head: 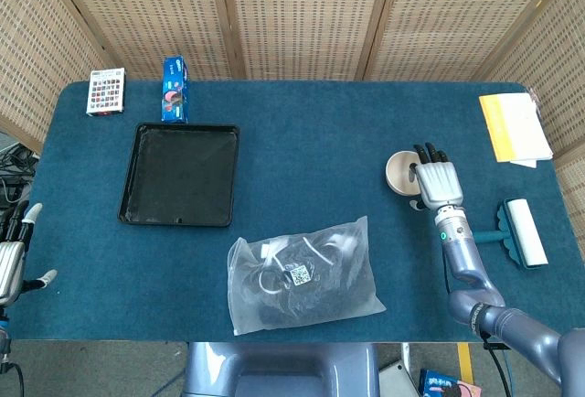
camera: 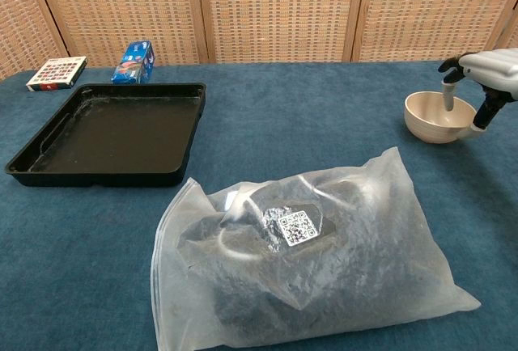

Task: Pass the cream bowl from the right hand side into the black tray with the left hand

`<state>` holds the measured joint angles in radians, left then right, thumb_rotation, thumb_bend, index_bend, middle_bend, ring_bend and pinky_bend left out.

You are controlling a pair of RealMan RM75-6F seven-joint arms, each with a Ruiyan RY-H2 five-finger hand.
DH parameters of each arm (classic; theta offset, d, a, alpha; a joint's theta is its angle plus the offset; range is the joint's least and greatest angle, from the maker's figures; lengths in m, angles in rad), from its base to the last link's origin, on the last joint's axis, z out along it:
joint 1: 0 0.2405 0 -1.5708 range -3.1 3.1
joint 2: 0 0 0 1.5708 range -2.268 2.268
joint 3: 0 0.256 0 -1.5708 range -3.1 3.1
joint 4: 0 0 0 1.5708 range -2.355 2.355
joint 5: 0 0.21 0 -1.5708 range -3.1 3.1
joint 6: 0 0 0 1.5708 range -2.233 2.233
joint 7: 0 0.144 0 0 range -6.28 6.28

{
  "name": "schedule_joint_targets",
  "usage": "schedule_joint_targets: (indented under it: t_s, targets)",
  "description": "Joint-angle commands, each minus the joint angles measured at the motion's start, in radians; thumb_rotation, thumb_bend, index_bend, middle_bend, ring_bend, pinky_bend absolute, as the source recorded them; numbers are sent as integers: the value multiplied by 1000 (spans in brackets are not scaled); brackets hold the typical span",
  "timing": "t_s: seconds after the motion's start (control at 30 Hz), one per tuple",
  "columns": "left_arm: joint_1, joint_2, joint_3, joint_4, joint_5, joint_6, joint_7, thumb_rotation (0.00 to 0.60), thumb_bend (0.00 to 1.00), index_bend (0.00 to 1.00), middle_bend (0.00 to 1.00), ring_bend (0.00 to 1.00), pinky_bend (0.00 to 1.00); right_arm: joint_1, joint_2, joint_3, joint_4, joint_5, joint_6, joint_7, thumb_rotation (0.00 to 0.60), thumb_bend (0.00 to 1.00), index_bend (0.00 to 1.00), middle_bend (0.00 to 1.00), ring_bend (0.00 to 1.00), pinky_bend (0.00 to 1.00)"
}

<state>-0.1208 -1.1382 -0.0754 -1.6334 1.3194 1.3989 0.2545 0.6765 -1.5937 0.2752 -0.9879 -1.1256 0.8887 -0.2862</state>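
The cream bowl (head: 398, 171) (camera: 435, 118) stands on the blue table at the right. My right hand (head: 437, 180) (camera: 488, 69) hovers over its right rim. One finger (camera: 447, 94) reaches down inside the bowl, and the thumb (camera: 480, 116) sits outside the wall, with a gap still between them. The bowl rests on the cloth. The black tray (head: 137, 177) (camera: 48, 169) lies at the far left with nothing in it. My left hand (head: 11, 264) hangs off the table's left edge, fingers apart and holding nothing.
A clear plastic bag of dark cables (head: 302, 273) (camera: 307, 262) lies mid-table near the front. A blue box (head: 174, 90) and a patterned card box (head: 106, 91) stand behind the tray. Yellow paper (head: 515, 127) and a lint roller (head: 516, 230) lie at the right.
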Motion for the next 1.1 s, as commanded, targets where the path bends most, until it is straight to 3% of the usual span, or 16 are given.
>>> schedule_joint_targets:
  t_s: [0.03, 0.53, 0.8, 1.1]
  targets:
    - [-1, -1, 1, -1, 1, -1, 2, 600, 0, 0, 0, 0, 0, 6, -12, -7, 26, 2, -11, 10, 600, 247, 537, 172, 46, 214]
    - [-9, -9, 1, 1, -8, -10, 14, 600, 0, 0, 0, 0, 0, 39, -80, -31, 169, -36, -44, 93, 600, 296, 575, 210, 65, 236]
    - [-13, -10, 4, 2, -5, -15, 14, 600, 0, 0, 0, 0, 0, 47, -103, -41, 198, -47, -52, 102, 600, 471, 600, 232, 67, 237]
    - [-15, -11, 6, 2, -3, -14, 15, 600, 0, 0, 0, 0, 0, 48, -112, -43, 208, -48, -49, 101, 600, 537, 625, 255, 73, 247]
